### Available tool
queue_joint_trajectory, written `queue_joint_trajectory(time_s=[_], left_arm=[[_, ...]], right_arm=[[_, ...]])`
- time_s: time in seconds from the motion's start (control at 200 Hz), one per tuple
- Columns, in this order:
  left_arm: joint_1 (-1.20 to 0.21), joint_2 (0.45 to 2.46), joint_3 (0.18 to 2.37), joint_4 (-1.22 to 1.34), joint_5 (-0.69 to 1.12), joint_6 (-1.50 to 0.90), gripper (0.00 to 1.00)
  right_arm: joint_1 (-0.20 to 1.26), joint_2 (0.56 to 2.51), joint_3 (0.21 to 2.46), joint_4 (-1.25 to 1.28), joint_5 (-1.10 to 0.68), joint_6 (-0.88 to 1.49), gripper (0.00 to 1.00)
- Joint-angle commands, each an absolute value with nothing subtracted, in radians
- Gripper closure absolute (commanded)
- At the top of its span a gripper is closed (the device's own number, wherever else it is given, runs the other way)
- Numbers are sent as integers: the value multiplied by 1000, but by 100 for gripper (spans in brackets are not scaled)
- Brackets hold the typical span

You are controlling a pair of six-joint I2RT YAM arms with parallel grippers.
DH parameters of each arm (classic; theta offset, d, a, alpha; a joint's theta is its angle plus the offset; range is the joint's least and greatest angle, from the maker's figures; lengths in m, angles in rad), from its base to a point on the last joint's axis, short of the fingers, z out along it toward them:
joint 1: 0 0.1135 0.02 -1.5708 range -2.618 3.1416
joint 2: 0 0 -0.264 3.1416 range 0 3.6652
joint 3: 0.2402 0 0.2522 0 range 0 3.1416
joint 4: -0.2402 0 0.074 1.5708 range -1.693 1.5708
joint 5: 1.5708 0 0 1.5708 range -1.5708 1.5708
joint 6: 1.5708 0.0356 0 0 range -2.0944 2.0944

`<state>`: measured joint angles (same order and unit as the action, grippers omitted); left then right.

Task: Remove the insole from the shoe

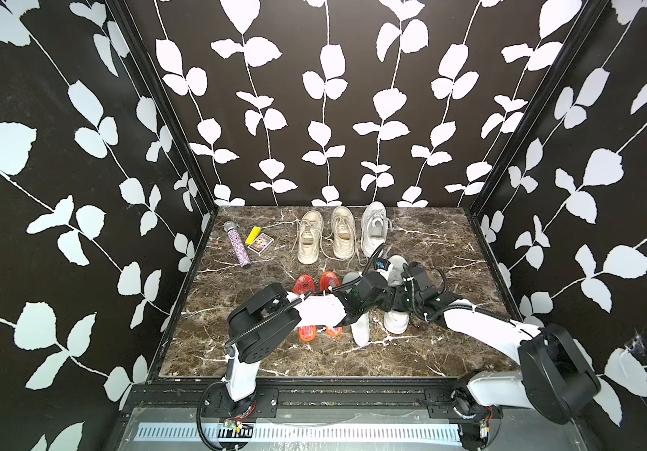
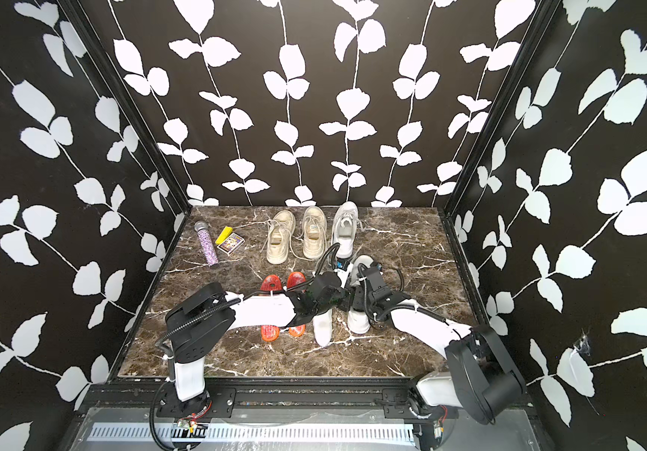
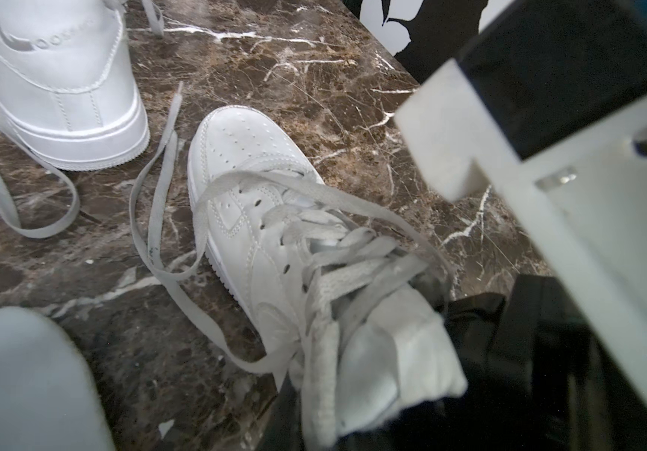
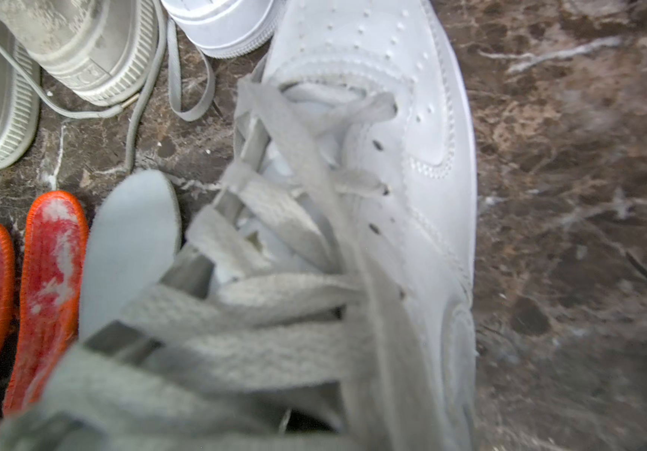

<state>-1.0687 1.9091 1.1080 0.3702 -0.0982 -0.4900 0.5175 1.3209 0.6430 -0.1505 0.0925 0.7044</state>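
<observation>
Lying hidden inside the white shoe (image 1: 396, 322), right of centre on the bench (image 1: 450, 351), the insole follows the shoe's long axis, heel toward the robot, toe toward the back wall (image 1: 325, 117). Both arms meet over the opening: the left claw (image 1: 380, 295) seems to pinch the tongue (image 3: 392, 351) back, while the right claw (image 1: 398, 298) is pressed together down in the mouth, on what cannot be told. Any pull would likely go up and back toward the heel.

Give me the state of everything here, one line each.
white shoe: upright, laces loose; its insole not visible.
white insole: flat on table, beside the shoe.
orange insoles: flat, side by side on table.
left gripper: shut at the tongue.
right gripper: shut among the laces.
</observation>
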Motion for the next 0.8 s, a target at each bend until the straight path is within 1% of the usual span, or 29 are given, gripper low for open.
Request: queue_joint_trajectory(time_s=[0.0,0.26,0.495,0.6,0.7,0.795], left_arm=[[-1079,1811,1083,351,-119,-499,100],[-1078,1791,1068,283,-243,-524,100],[-1069,1777,1039,262,-309,-561,100],[-1065,1774,1032,256,-325,-569,100],[-1058,1785,1036,240,-330,-583,100],[-1052,1791,1037,229,-334,-597,100]], right_arm=[[479,1293,618,-223,230,717,100],[468,1147,579,-223,197,800,100],[416,1006,513,-203,182,871,100],[388,958,489,-172,131,882,100],[355,903,430,-81,60,927,100],[336,857,402,-41,33,945,100]])
